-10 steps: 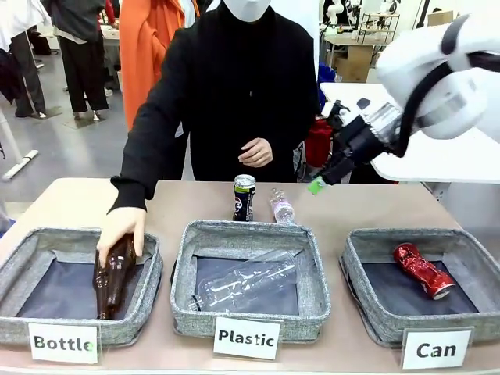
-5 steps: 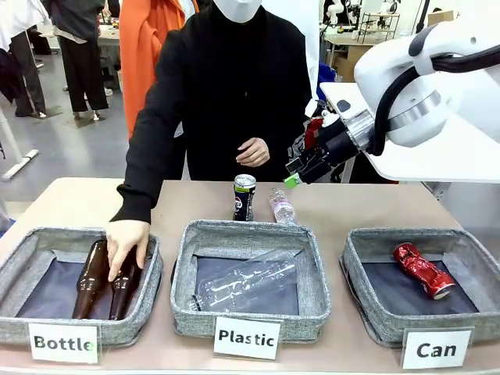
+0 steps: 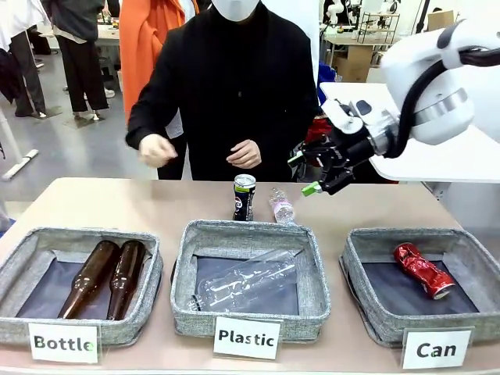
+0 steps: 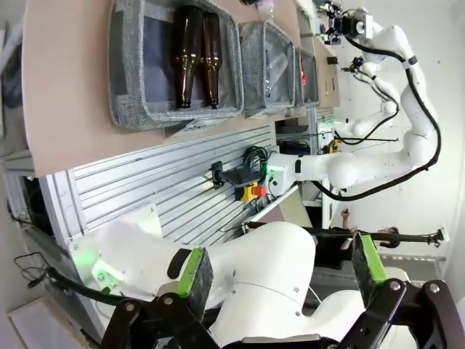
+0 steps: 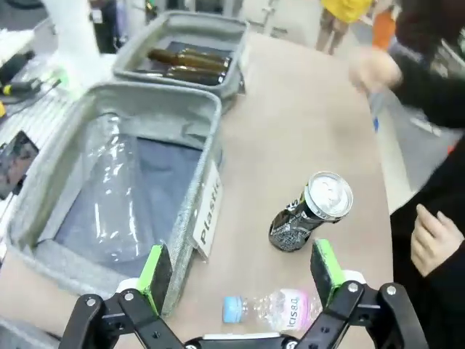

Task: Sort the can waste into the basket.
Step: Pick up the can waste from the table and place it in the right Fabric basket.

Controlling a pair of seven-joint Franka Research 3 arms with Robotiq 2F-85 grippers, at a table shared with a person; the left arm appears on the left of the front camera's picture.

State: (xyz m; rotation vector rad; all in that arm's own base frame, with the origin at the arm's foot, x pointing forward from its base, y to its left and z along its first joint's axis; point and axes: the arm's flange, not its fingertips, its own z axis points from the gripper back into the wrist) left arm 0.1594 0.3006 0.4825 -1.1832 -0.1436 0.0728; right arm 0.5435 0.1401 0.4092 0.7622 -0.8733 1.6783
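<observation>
A dark can [image 3: 244, 197] with a silver top stands upright on the table behind the middle basket; the right wrist view shows this dark can [image 5: 311, 212] from above. A dented red can [image 3: 423, 269] lies inside the grey basket [image 3: 367, 312] labelled "Can" at the right. My right gripper [image 3: 306, 173] hangs open in the air above and to the right of the dark can, with nothing between its green pads [image 5: 155, 268]. My left gripper [image 4: 276, 270] is open, far from the table.
A small clear plastic bottle [image 3: 280, 207] lies beside the dark can. The "Plastic" basket [image 3: 248, 311] holds a clear bottle; the "Bottle" basket [image 3: 47, 322] holds two brown bottles [image 3: 108, 277]. The person stands behind the table with both hands [image 3: 157, 150] raised near the chest.
The person laid a second brown bottle in the "Bottle" basket and drew the hand back to the chest. My right gripper swung left and then back right above the table's far side, still open.
</observation>
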